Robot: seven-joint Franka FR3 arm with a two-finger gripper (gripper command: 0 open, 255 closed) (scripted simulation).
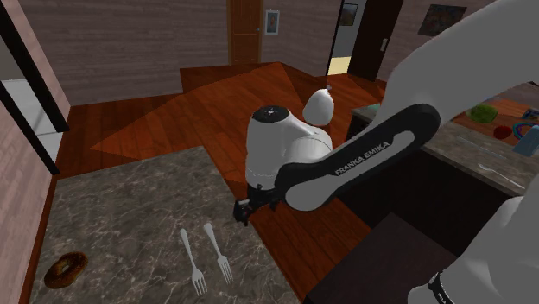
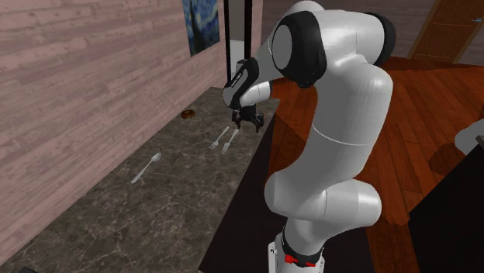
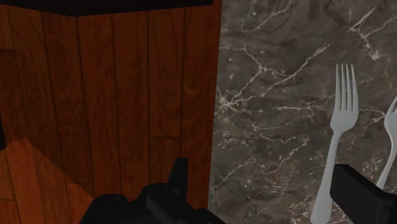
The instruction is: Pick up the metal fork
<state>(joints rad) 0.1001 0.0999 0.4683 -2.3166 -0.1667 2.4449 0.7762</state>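
End effector (image 3: 258, 172) open, fingers (image 3: 366, 191) apart, hanging over tabletop (image 3: 280, 76) edge. Near fork (image 3: 345, 113) flat on tabletop, right beside one finger, outside gap; long axis runs along tabletop edge, handle toward end effector, tines pointing away. Second fork (image 3: 390, 127) just beyond, parallel. Donut (image 1: 66, 269) farther out past both.

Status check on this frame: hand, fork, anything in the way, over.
Empty hand open over the counter edge. Two grey forks flat, side by side: nearer fork, second fork, untouched. Nothing between hand and nearer fork.
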